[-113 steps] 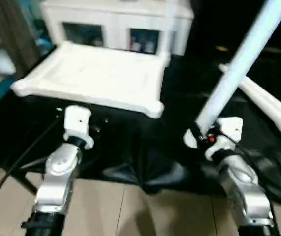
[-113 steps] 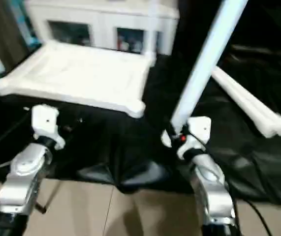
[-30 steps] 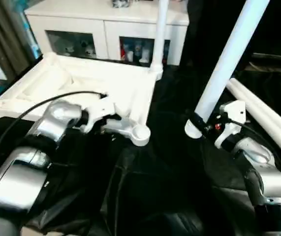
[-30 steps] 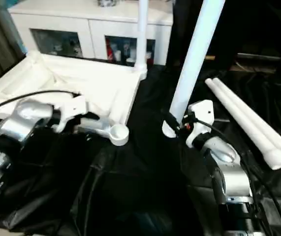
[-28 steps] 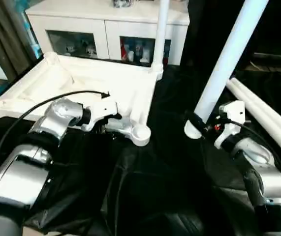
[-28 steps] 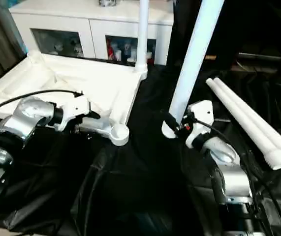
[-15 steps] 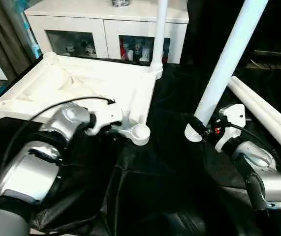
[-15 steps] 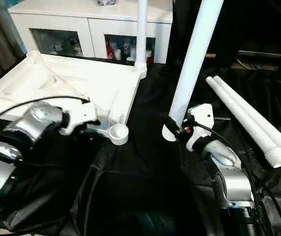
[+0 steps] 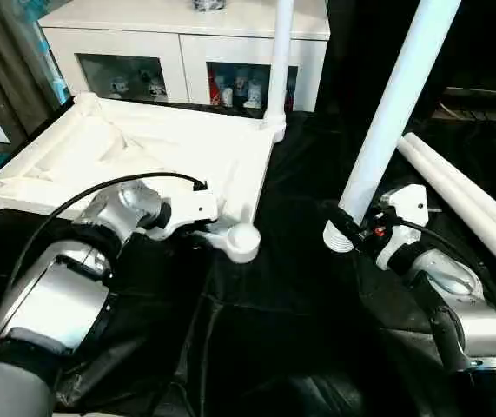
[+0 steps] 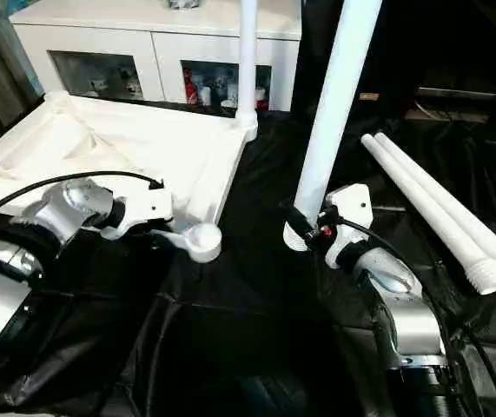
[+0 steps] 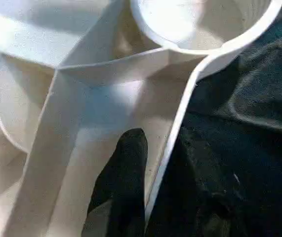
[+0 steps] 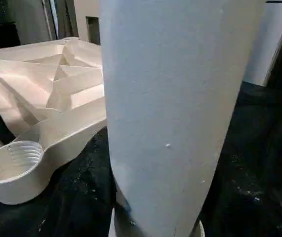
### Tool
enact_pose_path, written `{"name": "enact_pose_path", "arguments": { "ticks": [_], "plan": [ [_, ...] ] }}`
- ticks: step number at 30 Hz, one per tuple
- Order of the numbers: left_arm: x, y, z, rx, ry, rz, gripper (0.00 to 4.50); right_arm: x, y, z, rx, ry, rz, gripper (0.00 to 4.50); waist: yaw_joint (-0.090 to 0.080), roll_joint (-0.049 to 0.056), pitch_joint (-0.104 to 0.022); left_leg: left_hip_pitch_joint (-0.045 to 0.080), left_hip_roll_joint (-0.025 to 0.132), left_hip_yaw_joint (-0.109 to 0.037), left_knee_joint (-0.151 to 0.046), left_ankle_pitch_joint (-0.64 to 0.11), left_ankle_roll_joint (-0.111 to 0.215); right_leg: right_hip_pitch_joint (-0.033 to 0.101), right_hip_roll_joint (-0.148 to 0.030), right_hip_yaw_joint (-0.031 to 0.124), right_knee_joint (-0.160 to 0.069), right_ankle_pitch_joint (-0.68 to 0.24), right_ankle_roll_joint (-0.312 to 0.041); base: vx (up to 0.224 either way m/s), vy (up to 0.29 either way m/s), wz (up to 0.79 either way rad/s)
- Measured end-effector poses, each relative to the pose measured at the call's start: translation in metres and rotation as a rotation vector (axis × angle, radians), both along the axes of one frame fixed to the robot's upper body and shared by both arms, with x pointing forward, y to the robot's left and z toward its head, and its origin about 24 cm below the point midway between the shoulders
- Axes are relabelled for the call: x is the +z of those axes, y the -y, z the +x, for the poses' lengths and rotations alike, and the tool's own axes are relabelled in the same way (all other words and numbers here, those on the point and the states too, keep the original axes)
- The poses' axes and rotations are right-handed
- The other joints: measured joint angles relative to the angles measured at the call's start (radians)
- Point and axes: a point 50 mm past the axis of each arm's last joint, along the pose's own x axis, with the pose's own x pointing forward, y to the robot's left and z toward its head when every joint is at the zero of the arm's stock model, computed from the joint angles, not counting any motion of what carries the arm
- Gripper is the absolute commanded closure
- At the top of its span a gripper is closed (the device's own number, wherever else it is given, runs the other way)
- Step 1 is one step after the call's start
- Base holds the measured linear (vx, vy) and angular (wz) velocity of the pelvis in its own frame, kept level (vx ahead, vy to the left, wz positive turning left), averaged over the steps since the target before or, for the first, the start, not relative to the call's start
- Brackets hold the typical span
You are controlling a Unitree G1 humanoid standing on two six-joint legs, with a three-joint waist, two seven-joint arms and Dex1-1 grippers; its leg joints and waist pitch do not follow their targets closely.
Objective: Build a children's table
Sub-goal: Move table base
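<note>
White ribbed plastic tabletop [image 9: 143, 148]: our left gripper [image 9: 202, 228] clamps its rim; right gripper [image 9: 352, 228] clamps upright white tubular leg [image 9: 395, 104].

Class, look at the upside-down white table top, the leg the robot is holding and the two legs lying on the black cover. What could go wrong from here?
1. The held leg is gripped near its threaded end by the right gripper and leans, so it may meet the near corner socket crooked.
2. The left gripper holds the table top only at its rim; pushing the leg in could shift it.
3. The two spare legs could roll.
</note>
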Motion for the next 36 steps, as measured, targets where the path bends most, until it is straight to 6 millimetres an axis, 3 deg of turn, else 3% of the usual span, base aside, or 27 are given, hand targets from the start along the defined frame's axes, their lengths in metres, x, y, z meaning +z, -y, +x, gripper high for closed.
{"name": "enact_pose_path", "arguments": {
  "ticks": [5,14,19,29,30,36],
  "plan": [
    [0.001,0.009,-0.001,0.048,-0.104,-0.075,3.97,0.001,0.000,0.001,-0.006,0.007,-0.017,2.62,0.002,0.000,0.000,0.000,0.000,0.002,-0.004,0.000,0.000,0.000,0.000,0.001,-0.002,0.000,0.000,0.000,0.000,0.00],
    [-0.011,0.030,-0.011,0.090,-0.136,-0.250,4.48,-0.001,-0.002,0.001,-0.027,0.000,0.001,2.62,0.006,0.001,-0.001,0.002,0.000,0.005,-0.006,0.000,0.000,0.001,0.000,0.002,-0.002,-0.001,-0.001,0.000,0.000,0.00],
    [-0.020,0.052,-0.021,0.125,-0.102,-0.385,4.48,-0.004,-0.005,0.001,-0.053,-0.011,0.028,2.62,0.015,0.002,-0.001,0.002,0.005,0.013,-0.006,0.001,0.002,0.001,-0.001,0.001,-0.002,-0.001,-0.001,0.000,0.000,0.00],
    [-0.025,0.073,-0.041,0.086,0.042,-0.481,4.48,-0.010,-0.012,0.000,-0.054,-0.042,0.058,2.62,0.036,0.006,-0.004,0.003,0.006,0.018,-0.008,0.004,0.004,0.000,-0.003,0.001,-0.005,-0.001,-0.001,0.000,0.000,0.00],
    [-0.025,0.072,-0.041,0.090,0.050,-0.481,4.04,-0.010,-0.012,0.000,-0.053,-0.043,0.058,2.62,0.034,0.006,-0.004,0.003,0.006,0.018,-0.008,0.004,0.005,0.000,-0.003,0.001,-0.005,-0.001,-0.001,0.000,0.000,0.00],
    [-0.025,0.071,-0.044,0.121,0.085,-0.539,3.81,-0.010,-0.013,0.000,-0.051,-0.046,0.057,2.62,0.033,-0.001,0.000,0.002,0.008,0.018,-0.008,0.004,0.003,0.000,-0.002,0.000,-0.005,-0.001,-0.001,0.000,0.000,0.00]
  ]
}}
